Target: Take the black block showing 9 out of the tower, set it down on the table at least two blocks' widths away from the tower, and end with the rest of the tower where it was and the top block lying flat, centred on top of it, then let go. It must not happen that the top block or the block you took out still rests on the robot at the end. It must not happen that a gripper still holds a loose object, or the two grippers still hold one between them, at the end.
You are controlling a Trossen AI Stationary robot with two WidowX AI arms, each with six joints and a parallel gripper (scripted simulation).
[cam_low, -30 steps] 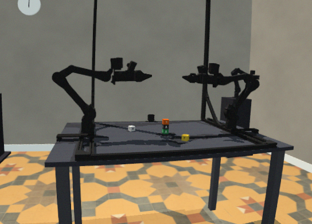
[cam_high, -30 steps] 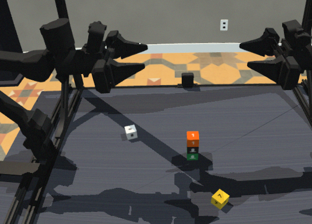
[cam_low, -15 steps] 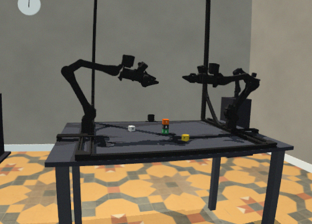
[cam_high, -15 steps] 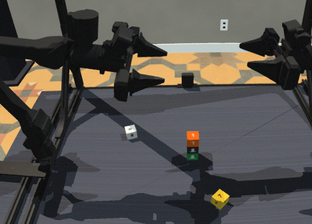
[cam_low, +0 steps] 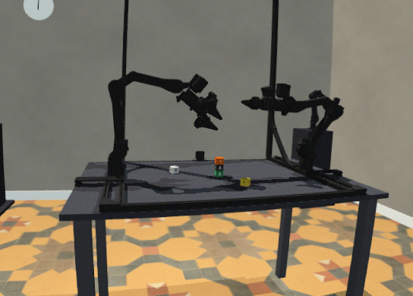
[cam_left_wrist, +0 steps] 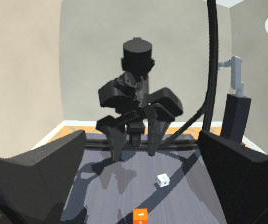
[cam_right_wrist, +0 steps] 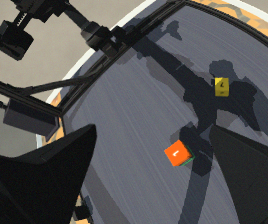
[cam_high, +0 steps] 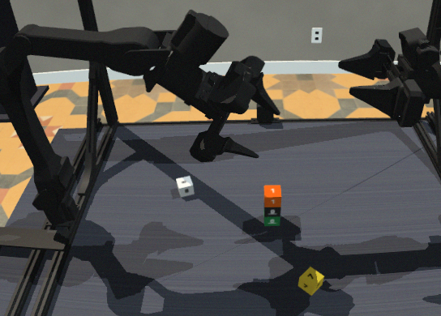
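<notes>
The tower (cam_high: pixel 272 206) stands at mid-table: an orange block (cam_high: pixel 272 191) on top, a black block (cam_high: pixel 272 211) under it, a green block (cam_high: pixel 271 220) at the bottom. The black block's number is too small to read. The tower also shows in the left wrist view (cam_left_wrist: pixel 139 221), and from above in the right wrist view (cam_right_wrist: pixel 177 153). My right gripper (cam_high: pixel 267 134) is open and empty, tilted down, high above the table behind the tower. My left gripper (cam_high: pixel 345 78) is open and empty, level, high at the table's far side.
A white block (cam_high: pixel 185 186) lies beside the tower, towards the right arm's base. A yellow block (cam_high: pixel 310 280) lies tilted near the front edge. A small black cube (cam_low: pixel 200 155) sits at the back edge. Black frame rails run along both sides.
</notes>
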